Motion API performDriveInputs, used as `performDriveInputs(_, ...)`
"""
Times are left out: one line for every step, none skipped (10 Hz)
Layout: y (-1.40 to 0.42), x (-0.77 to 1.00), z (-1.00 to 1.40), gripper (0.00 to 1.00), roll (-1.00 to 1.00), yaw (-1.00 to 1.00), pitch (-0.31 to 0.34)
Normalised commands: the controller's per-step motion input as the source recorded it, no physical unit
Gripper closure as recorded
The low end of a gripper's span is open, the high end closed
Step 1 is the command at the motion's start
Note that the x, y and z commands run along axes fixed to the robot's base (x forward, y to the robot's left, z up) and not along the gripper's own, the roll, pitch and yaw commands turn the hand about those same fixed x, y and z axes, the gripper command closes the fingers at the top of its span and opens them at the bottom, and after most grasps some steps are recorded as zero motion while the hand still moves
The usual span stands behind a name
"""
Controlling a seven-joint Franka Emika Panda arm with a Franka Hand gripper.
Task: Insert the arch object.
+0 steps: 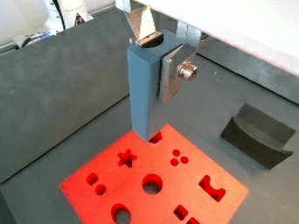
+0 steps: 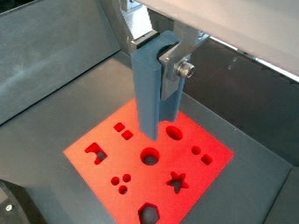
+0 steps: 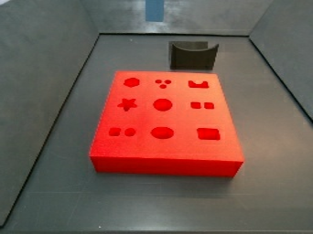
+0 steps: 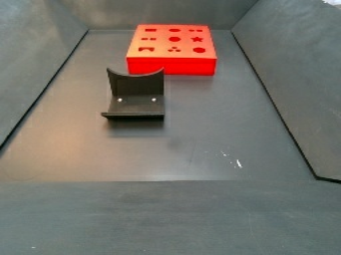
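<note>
My gripper (image 1: pixel 159 52) is shut on the arch object (image 1: pixel 145 92), a long blue-grey block with a semicircular groove in its upper end. It hangs upright between the fingers in both wrist views (image 2: pixel 152 87). The gripper (image 2: pixel 159 48) holds it well above the red board (image 1: pixel 158 179), its lower end over the board. In a side view only the block's lower tip (image 3: pixel 153 9) shows at the top edge, far above the board (image 3: pixel 166 119). The board has several shaped recesses.
The dark fixture (image 3: pixel 192 55) stands on the grey floor just behind the board, and also shows in a wrist view (image 1: pixel 260 133) and in a side view (image 4: pixel 134 95). Grey walls enclose the floor (image 4: pixel 186 149). The board lies at the far end (image 4: pixel 170 45).
</note>
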Motion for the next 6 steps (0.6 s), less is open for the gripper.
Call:
performDriveInputs(0.0,0.21,-0.04,1.0,-0.04,-0.05,0.0)
performDriveInputs(0.3,0.67,-0.53,1.0,-0.06,-0.14,0.0)
performDriveInputs(0.46,0.87,-0.75,1.0,-0.07,-0.19,-0.057)
performDriveInputs(0.4,1.0,-0.73,1.0,-0.06,-0.18,-0.023)
performDriveInputs(0.4,1.0,-0.71,1.0,-0.08,-0.18,-0.043)
performDriveInputs(0.41,1.0,-0.68,1.0,-0.1,-0.17,-0.061)
